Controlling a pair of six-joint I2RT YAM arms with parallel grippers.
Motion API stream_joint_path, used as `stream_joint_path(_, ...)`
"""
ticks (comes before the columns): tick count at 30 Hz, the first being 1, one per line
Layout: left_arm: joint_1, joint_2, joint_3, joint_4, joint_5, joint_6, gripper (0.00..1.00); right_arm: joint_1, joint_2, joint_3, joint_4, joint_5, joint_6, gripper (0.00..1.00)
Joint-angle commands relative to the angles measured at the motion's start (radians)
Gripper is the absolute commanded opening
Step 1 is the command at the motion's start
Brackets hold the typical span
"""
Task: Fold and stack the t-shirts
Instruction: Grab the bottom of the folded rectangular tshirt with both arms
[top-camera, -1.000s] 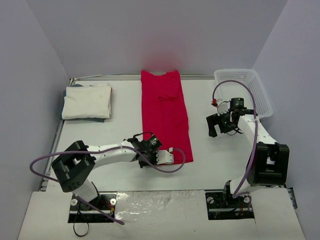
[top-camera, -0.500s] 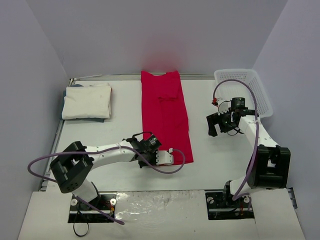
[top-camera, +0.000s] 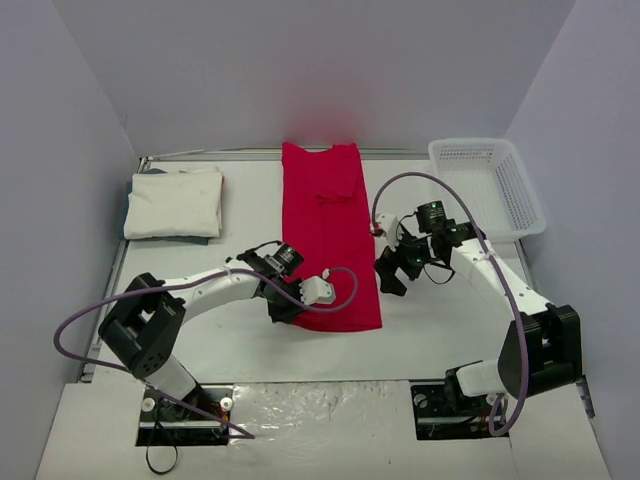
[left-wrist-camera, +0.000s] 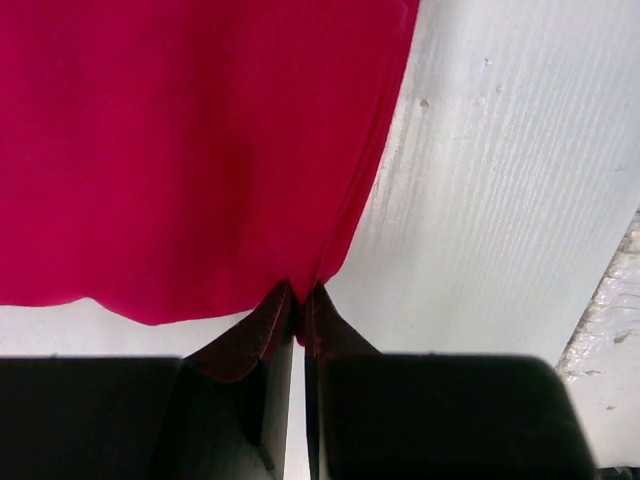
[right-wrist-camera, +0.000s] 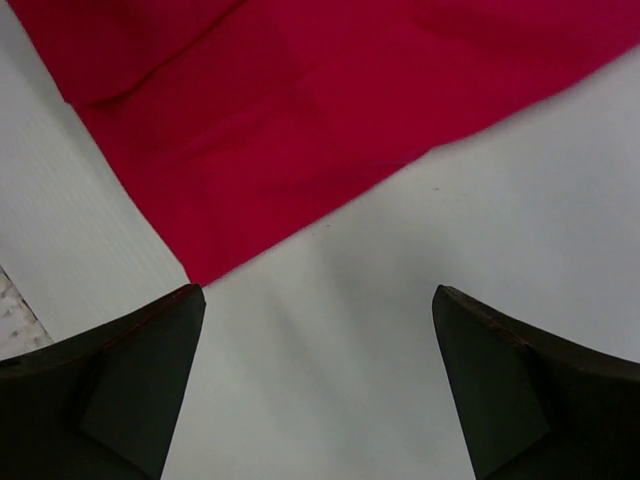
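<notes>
1. Pinching the near-left corner of the red shirt (top-camera: 330, 225), the left claw (left-wrist-camera: 300, 305) has its jaws closed on the hem. In the left wrist view the cloth draws to a point right at the tips.
2. The right claw (right-wrist-camera: 315, 292) is spread wide and holds nothing. It sits over bare table (top-camera: 430, 330) just beside the shirt's near-right corner. I cannot tell whether it touches the surface.
3. The red shirt lies flat as a long narrow strip down the middle of the table, running from the back edge toward the arms.
4. The white shirt (top-camera: 175, 203) sits as a folded rectangle at the far left, well apart from the red one. The basket (top-camera: 520, 195) stands at the far right.
5. Judged by its look, the shirt is light, soft and limp. It will sag and drape from any single grip, and one raised corner would likely drag the strip askew.
6. The sensible second hold is the near-right corner, through all layers at the hem. Both near corners can then rise together and carry evenly toward the far end.
7. Main risk: a thin pinch slipping, or catching only the top layer.
</notes>
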Motion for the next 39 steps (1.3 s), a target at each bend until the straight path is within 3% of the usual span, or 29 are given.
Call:
stream_joint_path(1, 0.056, 0.024, 0.072, -0.061, 0.131, 0.003, 0.02, 0.057, 0.012, -0.011, -0.07, 0.015, -0.12, 0.92)
stream_joint_path(4, 0.093, 0.053, 0.118, -0.102, 0.205, 0.003, 0.02, 0.091, 0.009, -0.036, -0.06, 0.021, -0.172, 0.88)
stream_joint_path(11, 0.116, 0.131, 0.167, -0.183, 0.245, 0.045, 0.02, 0.15, -0.044, -0.134, 0.019, 0.093, -0.254, 0.87)
stream_joint_path(16, 0.127, 0.183, 0.204, -0.22, 0.259, 0.052, 0.02, 0.241, -0.042, -0.168, 0.039, 0.147, -0.246, 0.8)
stream_joint_path(26, 0.174, 0.197, 0.215, -0.214, 0.272, 0.037, 0.02, 0.312, 0.019, -0.171, 0.039, 0.139, -0.226, 0.52)
stream_joint_path(39, 0.194, 0.225, 0.246, -0.257, 0.331, 0.054, 0.02, 0.422, 0.055, -0.209, 0.039, 0.127, -0.176, 0.54)
